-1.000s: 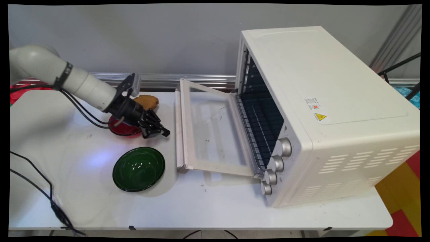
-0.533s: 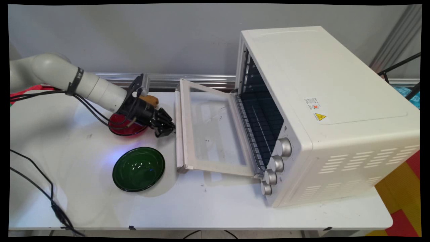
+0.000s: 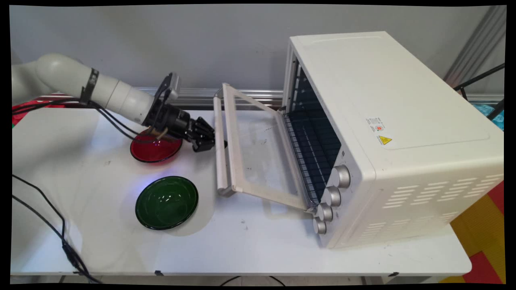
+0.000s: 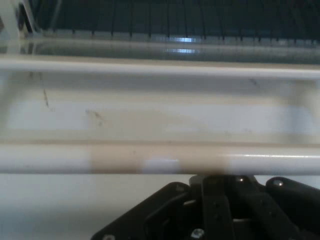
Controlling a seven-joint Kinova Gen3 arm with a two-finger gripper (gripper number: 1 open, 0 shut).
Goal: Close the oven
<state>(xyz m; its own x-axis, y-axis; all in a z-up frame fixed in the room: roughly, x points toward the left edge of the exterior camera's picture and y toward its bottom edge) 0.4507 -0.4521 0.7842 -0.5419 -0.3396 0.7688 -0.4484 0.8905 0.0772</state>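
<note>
We have the gripper (image 3: 214,141) right at the oven door handle (image 3: 221,145), roughly mid-length along the bar. In the hand view the handle (image 4: 160,159) runs as a pale bar straight across, just above the black linkage (image 4: 220,210). The gripper is clenched shut. Contact with the handle looks likely but we can't confirm it.

The oven door (image 3: 258,153) is partly raised: its handle edge sits off the table (image 3: 242,245) and the door slopes down toward its hinge at the oven (image 3: 387,133) mouth. Beyond the door glass in the hand view we see the wire rack (image 4: 165,20) inside the dark cavity. From the main view the rack (image 3: 306,161) sits just behind the hinge line.

Relative to the handle:
- red bowl (image 3: 155,148) is just to the left, partly under the wrist, well clear of the door
- green bowl (image 3: 166,202) is left and nearer the camera, apart from the red one
- four silver knobs (image 3: 330,196) are on the oven front, right of the door's near corner
- black cables (image 3: 48,217) hang from the arm and trail across the far left of the table
</note>
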